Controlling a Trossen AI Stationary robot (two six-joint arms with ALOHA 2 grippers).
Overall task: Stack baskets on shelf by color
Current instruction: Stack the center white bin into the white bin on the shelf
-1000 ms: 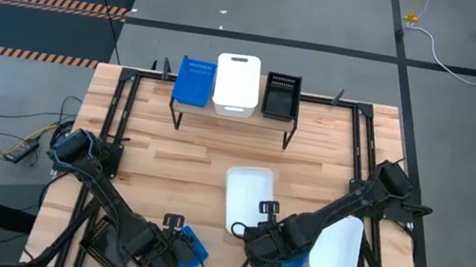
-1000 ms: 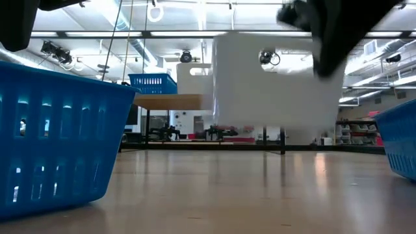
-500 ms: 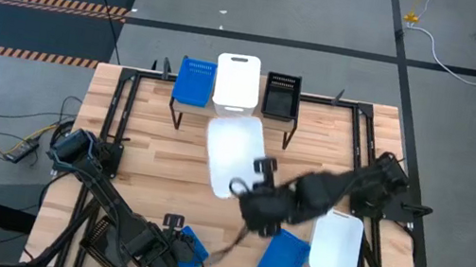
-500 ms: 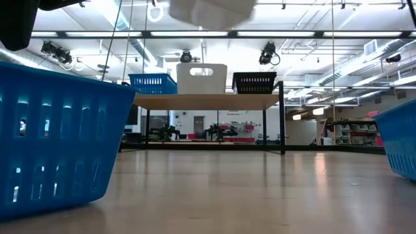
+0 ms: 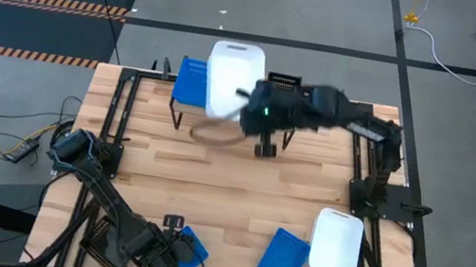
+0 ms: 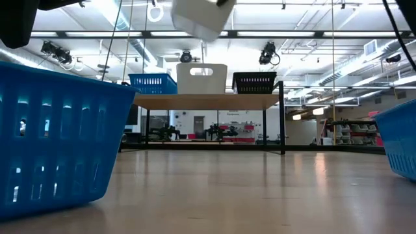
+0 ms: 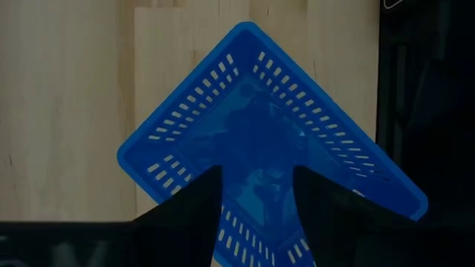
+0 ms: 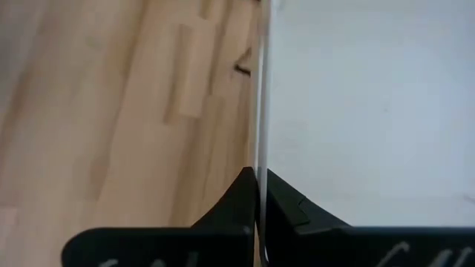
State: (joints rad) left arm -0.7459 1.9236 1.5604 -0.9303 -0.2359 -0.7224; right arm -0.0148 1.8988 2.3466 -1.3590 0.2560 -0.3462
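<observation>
My right arm stretches across the table toward the shelf (image 5: 222, 112), my right gripper (image 8: 260, 194) pinched shut on the thin rim of a white basket (image 5: 230, 80), held high over the white one already on the shelf (image 6: 201, 78). A blue basket (image 5: 194, 81) and a black basket (image 6: 254, 82) flank it there. My left gripper (image 7: 256, 194) hangs near the table's front edge, fingers apart over another blue basket (image 7: 260, 148), which looks empty.

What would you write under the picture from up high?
Right gripper carries a white basket over the shelf; left gripper waits above a blue basket.
</observation>
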